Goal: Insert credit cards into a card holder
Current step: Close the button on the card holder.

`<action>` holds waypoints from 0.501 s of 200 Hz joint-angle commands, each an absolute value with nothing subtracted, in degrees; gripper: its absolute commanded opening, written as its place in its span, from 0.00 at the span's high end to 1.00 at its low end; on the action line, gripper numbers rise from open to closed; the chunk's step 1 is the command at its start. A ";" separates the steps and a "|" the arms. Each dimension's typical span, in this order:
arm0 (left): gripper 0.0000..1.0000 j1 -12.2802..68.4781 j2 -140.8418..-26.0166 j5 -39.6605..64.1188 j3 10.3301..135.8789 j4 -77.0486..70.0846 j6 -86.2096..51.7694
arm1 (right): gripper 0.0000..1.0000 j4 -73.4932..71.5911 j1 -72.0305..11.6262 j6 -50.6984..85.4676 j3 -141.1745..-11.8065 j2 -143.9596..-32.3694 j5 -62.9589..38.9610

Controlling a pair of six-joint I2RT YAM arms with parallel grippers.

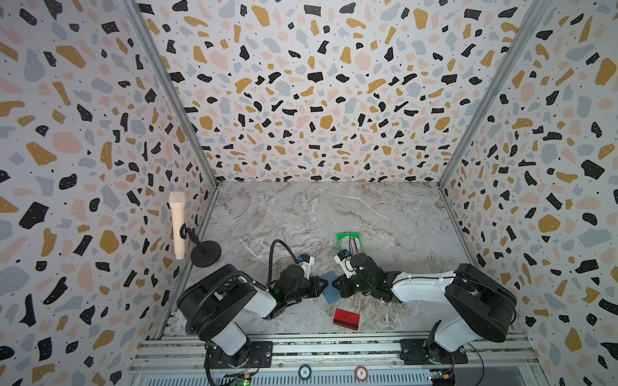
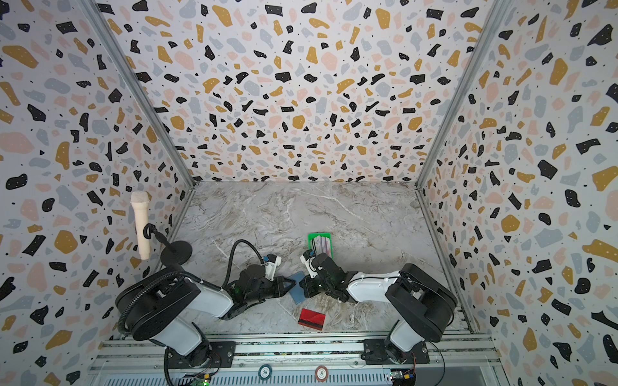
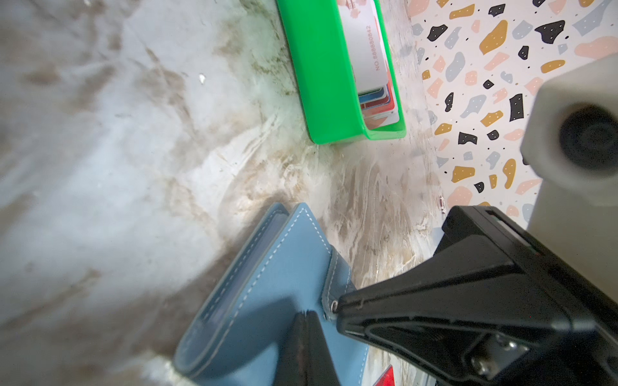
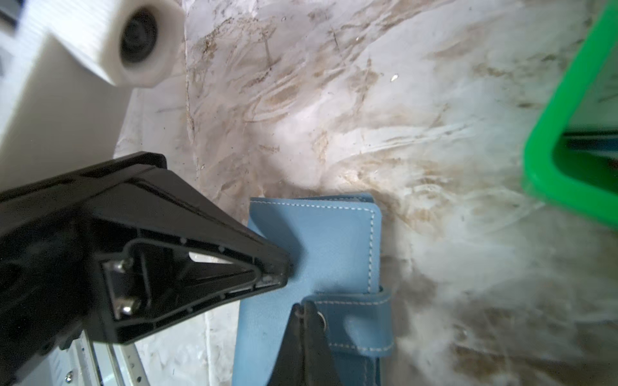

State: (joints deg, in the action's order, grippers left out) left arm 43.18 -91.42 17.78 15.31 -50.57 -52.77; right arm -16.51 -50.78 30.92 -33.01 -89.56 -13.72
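Blue holder: leather-like, folded shut, lay flat on the marble counter between the two gripper tips, in both top views.
Tab: lay across the holder's cover near one edge, with a metal snap showing at its end. Whether it was fastened could not be told.
Left gripper: jaws were closed with nothing between them. It pointed in from the holder's left. Its tip was on or just above the bare cover, and contact could not be told.
Right gripper: jaws were closed. It pointed in from the holder's right, with its tip at the tab's snap end. Whether it pinched the tab could not be told.
Red card: lay flat on the counter on the holder's robot side, near it but apart, with a dark stripe along one long edge.
Green tray: stood on the holder's far side, near it but apart.
Cards: were stacked in the tray, beyond the holder. A white one with a red number faced out, and coloured edges showed behind it.
Microphone: was cream, on a black stand, well to the holder's left by the wall.
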 commanded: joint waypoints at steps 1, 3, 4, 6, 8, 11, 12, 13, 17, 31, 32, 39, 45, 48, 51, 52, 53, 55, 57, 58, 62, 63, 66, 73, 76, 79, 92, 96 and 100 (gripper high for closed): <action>1.00 42.96 -90.30 18.24 14.58 -50.56 -53.46 | 0.86 1.14 -52.40 29.19 -30.92 -93.10 -9.86; 1.00 42.93 -90.10 18.20 14.63 -50.56 -53.45 | 0.84 1.12 -52.63 28.94 -31.28 -92.75 -9.71; 1.00 42.95 -90.05 18.20 14.65 -50.55 -53.49 | 0.82 1.13 -52.73 28.80 -31.37 -92.61 -9.69; 1.00 42.97 -89.79 18.19 14.67 -50.50 -53.52 | 0.80 1.14 -52.97 28.53 -31.86 -92.28 -9.67; 0.99 42.98 -89.57 18.15 14.68 -50.42 -53.52 | 0.77 1.23 -53.21 28.27 -32.29 -92.00 -9.49; 0.98 42.92 -89.22 18.05 14.75 -50.16 -53.53 | 0.74 1.35 -53.49 27.98 -32.97 -91.60 -9.27; 0.98 42.91 -89.08 17.99 14.80 -50.13 -53.53 | 0.74 1.42 -53.59 27.79 -33.19 -91.42 -9.25; 0.97 42.90 -88.97 17.96 14.83 -50.07 -53.53 | 0.73 1.46 -53.65 27.65 -33.38 -91.32 -9.20; 0.96 42.96 -88.45 17.79 14.93 -49.74 -53.53 | 0.69 1.55 -53.77 27.13 -34.32 -90.74 -9.21; 0.91 42.80 -86.59 17.37 15.44 -48.77 -53.57 | 0.62 1.25 -53.89 25.39 -37.26 -88.79 -9.87; 0.90 42.76 -86.36 17.34 15.50 -48.69 -53.59 | 0.62 1.24 -53.93 25.26 -37.53 -88.65 -9.90; 0.88 42.50 -84.93 17.15 15.77 -47.98 -53.70 | 0.61 1.37 -53.89 24.49 -39.09 -87.82 -9.90; 0.87 42.18 -83.60 17.02 15.95 -47.32 -53.70 | 0.59 1.65 -53.88 23.84 -40.55 -87.11 -9.98; 0.87 42.00 -82.84 16.89 16.06 -46.98 -53.70 | 0.58 1.89 -53.90 23.52 -41.17 -86.66 -9.99; 0.85 41.75 -82.04 16.76 16.15 -46.50 -53.70 | 0.58 2.05 -53.95 23.16 -41.88 -86.28 -10.09; 0.85 41.66 -81.76 16.68 16.16 -46.28 -53.70 | 0.57 2.12 -54.00 23.09 -42.08 -86.07 -10.14; 0.84 41.57 -81.48 16.69 16.17 -46.17 -53.70 | 0.57 2.16 -53.98 23.02 -42.31 -85.88 -10.21; 0.83 41.46 -80.88 16.65 16.21 -45.86 -53.70 | 0.57 2.25 -54.10 22.72 -42.70 -85.50 -10.27; 0.82 41.37 -80.21 16.53 16.25 -45.48 -53.75 | 0.56 2.26 -54.15 22.42 -43.06 -85.12 -10.32; 0.81 41.25 -79.87 16.53 16.25 -45.33 -53.68 | 0.56 2.27 -54.23 22.29 -43.20 -84.88 -10.35; 0.78 41.07 -78.62 16.30 16.41 -44.45 -53.48 | 0.55 2.22 -54.56 21.79 -43.75 -83.84 -10.35; 0.78 40.97 -78.29 16.19 16.42 -44.20 -53.41 | 0.55 2.21 -54.61 21.71 -43.89 -83.58 -10.32; 0.76 40.91 -77.23 15.89 16.60 -43.15 -53.19 | 0.54 2.11 -54.85 21.27 -44.25 -82.78 -10.16; 0.73 40.67 -74.79 14.92 17.17 -40.25 -52.45 | 0.52 2.06 -55.39 20.57 -44.86 -80.86 -9.68; 0.71 40.65 -73.82 14.49 17.56 -38.99 -51.98 | 0.51 2.09 -55.59 20.44 -45.08 -79.99 -9.30; 0.68 40.61 -72.77 14.09 17.84 -37.69 -51.59 | 0.50 2.03 -55.67 20.28 -45.28 -79.19 -9.06; 0.58 40.43 -68.44 12.48 18.94 -32.90 -49.29 | 0.47 1.56 -56.18 20.00 -45.07 -75.45 -7.05; 0.54 40.41 -67.13 11.67 19.26 -31.32 -48.55 | 0.46 1.15 -56.35 19.88 -44.78 -74.15 -6.48; 0.51 40.35 -65.82 10.92 19.67 -29.80 -47.88 | 0.43 0.75 -56.47 19.85 -44.28 -72.94 -5.80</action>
